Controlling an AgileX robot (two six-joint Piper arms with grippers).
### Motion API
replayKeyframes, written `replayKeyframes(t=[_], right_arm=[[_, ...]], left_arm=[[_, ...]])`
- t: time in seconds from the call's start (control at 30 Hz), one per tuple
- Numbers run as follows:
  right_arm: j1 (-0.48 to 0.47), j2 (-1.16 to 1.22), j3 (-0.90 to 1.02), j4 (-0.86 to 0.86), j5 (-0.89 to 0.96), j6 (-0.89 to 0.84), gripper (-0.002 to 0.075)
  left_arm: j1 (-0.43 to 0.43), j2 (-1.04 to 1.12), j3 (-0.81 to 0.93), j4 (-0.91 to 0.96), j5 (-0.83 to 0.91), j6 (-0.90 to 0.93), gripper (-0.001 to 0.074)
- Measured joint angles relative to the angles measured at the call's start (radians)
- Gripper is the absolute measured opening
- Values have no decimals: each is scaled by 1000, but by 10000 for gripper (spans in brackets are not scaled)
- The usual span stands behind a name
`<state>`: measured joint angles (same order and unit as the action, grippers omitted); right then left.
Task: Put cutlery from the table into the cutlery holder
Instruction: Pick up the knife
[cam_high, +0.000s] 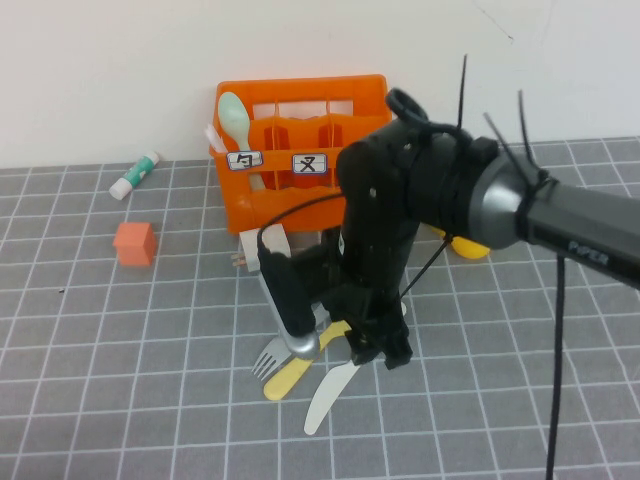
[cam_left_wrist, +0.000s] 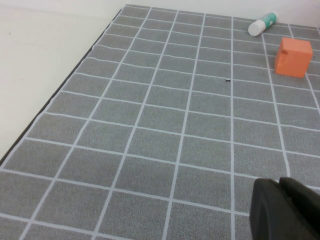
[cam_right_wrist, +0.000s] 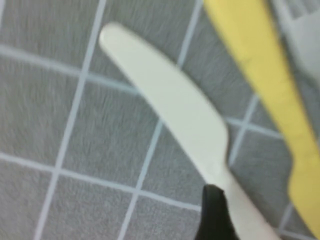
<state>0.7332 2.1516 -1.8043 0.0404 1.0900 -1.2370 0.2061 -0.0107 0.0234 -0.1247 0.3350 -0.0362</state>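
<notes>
The orange cutlery holder (cam_high: 300, 150) stands at the back middle of the table (cam_high: 120, 340), with a mint green spoon (cam_high: 236, 118) upright in it. In front of it lie a white knife (cam_high: 328, 396), a pale yellow knife (cam_high: 296, 371) and a grey fork (cam_high: 267, 358), close together. My right gripper (cam_high: 383, 352) is down at the white knife's handle, open. In the right wrist view one black finger (cam_right_wrist: 215, 215) touches the white knife (cam_right_wrist: 170, 105), beside the yellow knife (cam_right_wrist: 265, 70). My left gripper (cam_left_wrist: 287, 210) is shut and empty over bare table, out of the high view.
An orange cube (cam_high: 134, 244) and a white and green tube (cam_high: 135, 175) lie at the back left; both also show in the left wrist view, the cube (cam_left_wrist: 294, 56) and the tube (cam_left_wrist: 263, 23). A yellow object (cam_high: 470, 246) sits behind the right arm.
</notes>
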Motion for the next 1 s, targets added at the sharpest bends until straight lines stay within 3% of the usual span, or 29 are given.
replayKeyframes(t=[0.47, 0.6, 0.77, 1.0], right_arm=[[0, 66, -2, -9, 9, -65, 439], [0, 66, -2, -8, 25, -65, 340], [0, 68, -4, -7, 30, -49, 110], [0, 83, -43, -7, 82, 164, 106]], left_arm=[[0, 0, 0, 0, 0, 0, -1], [0, 0, 0, 0, 0, 0, -1], [0, 0, 0, 0, 0, 0, -1], [0, 0, 0, 0, 0, 0, -1]])
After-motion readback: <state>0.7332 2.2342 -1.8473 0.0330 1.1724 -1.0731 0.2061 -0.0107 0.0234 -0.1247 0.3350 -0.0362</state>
